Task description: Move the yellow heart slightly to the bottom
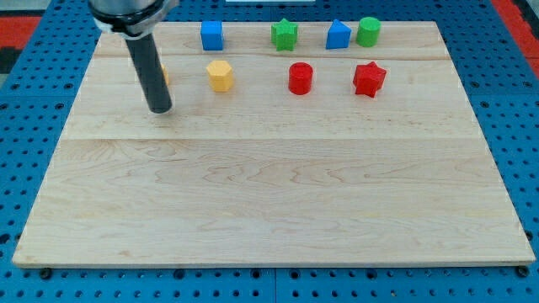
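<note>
My tip (160,109) rests on the wooden board at the upper left. Just behind the rod a small yellow-orange sliver (166,76) shows; it is the yellow heart, mostly hidden by the rod. My tip is a little below and just left of that sliver. A yellow hexagon block (220,75) sits to the right of the rod.
Along the view's top stand a blue cube (211,35), a green star (285,34), a blue block (338,35) and a green cylinder (368,31). A red cylinder (301,78) and a red star (369,79) sit below them. The board (269,194) lies on a blue pegboard.
</note>
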Motion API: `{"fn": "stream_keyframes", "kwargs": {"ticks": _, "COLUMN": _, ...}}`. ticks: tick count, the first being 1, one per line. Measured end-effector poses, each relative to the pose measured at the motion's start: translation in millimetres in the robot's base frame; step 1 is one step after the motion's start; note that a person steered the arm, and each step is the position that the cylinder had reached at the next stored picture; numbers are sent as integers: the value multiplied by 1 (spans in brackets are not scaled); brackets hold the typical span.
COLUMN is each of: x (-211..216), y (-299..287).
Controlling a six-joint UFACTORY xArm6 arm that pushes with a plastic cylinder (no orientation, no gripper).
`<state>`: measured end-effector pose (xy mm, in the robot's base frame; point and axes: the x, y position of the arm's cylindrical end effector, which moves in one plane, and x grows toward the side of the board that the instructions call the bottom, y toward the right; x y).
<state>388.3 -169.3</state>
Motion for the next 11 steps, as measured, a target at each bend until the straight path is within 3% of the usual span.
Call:
{"fn": "stream_keyframes", "kwargs": {"ticks": 1, "x": -2, "y": -22}}
{"fn": "stream_keyframes", "kwargs": {"ticks": 3, "x": -49, "y": -63}}
{"fn": "stream_keyframes", "kwargs": {"ticks": 5, "x": -57, "y": -81}}
{"fn": "stream_keyframes", "kwargs": {"ticks": 9, "x": -90, "y": -85}}
{"fn": "stream_keyframes", "kwargs": {"ticks": 11, "x": -94, "y": -27}}
